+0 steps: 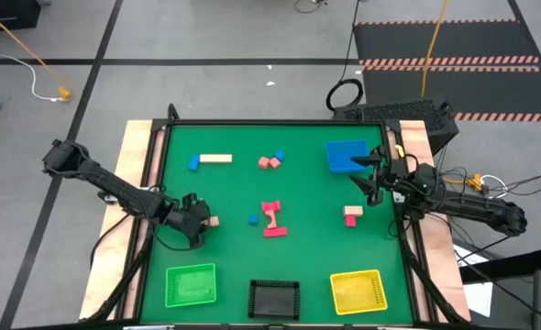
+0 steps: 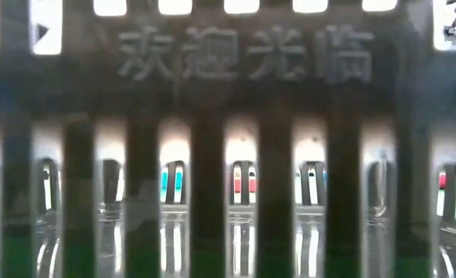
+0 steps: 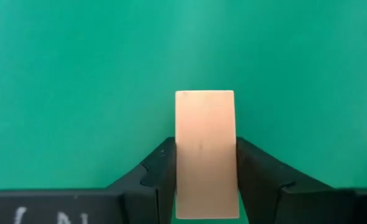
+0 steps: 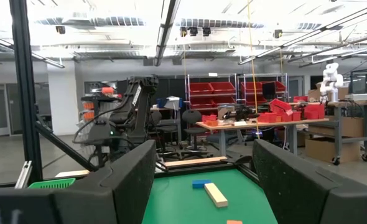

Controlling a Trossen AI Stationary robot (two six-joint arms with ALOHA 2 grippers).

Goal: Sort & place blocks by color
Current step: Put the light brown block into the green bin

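Blocks lie scattered over the green worktop [image 1: 298, 257], and one tan block [image 3: 205, 152] sits between the two dark fingers [image 3: 162, 168] of the left end effector [image 1: 201, 223], which press against its sides in a grip. From above, that end effector is at the worktop's left side, just above the green mesh tray [image 1: 191, 284]. Farther up lie a tan bar [image 1: 215, 159] with a blue block [image 1: 193, 163] beside its left end, and a small cluster of pink blocks [image 1: 269, 162] touching a blue piece. Near the centre stands a red odd-shaped group [image 1: 272, 220] with a small blue cube [image 1: 253, 219] just to its left. A red and tan pair [image 1: 352, 215] rests toward the right. The right end effector [image 1: 373, 174] hangs with fingers spread wide and nothing between them, beside the flat blue tray [image 1: 344, 154]. A black mesh tray [image 1: 274, 299] and a yellow mesh tray [image 1: 358, 291] line the near edge.
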